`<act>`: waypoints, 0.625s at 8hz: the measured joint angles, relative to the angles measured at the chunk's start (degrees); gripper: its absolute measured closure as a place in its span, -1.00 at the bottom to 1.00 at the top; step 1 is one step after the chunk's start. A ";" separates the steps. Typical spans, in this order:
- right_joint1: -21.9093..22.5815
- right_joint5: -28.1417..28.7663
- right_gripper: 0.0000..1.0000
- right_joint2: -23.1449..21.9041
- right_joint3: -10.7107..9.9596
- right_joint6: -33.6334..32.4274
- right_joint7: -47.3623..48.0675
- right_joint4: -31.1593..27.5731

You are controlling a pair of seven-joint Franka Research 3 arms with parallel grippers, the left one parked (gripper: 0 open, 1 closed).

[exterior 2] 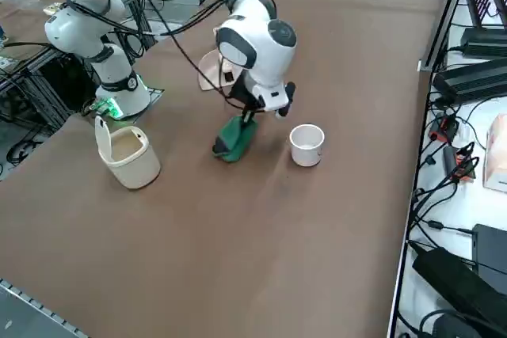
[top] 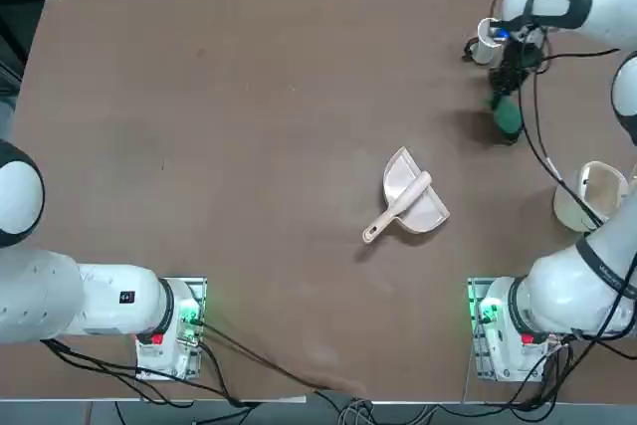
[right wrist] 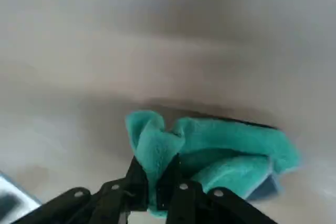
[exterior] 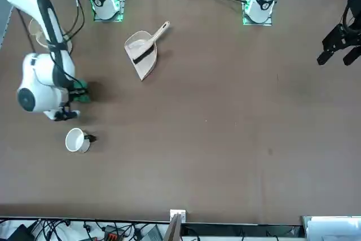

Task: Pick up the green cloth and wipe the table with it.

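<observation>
Beneath the right gripper (right wrist: 154, 190), pinched between its fingers, the green cloth (right wrist: 220, 153) hangs onto the bench (top: 249, 146); a white cup (exterior 2: 306, 145) stands nearby.

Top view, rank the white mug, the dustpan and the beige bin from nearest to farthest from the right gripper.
1. white mug: just beside the right gripper, toward the far edge.
2. beige bin: nearer the robot, at the table's right edge.
3. dustpan: toward the table's middle.
</observation>
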 joint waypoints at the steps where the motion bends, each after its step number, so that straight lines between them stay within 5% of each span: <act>1: 3.06 3.16 0.88 1.07 0.20 2.77 3.27 -0.02; 5: 16.60 8.72 0.88 1.73 0.51 7.57 25.98 2.61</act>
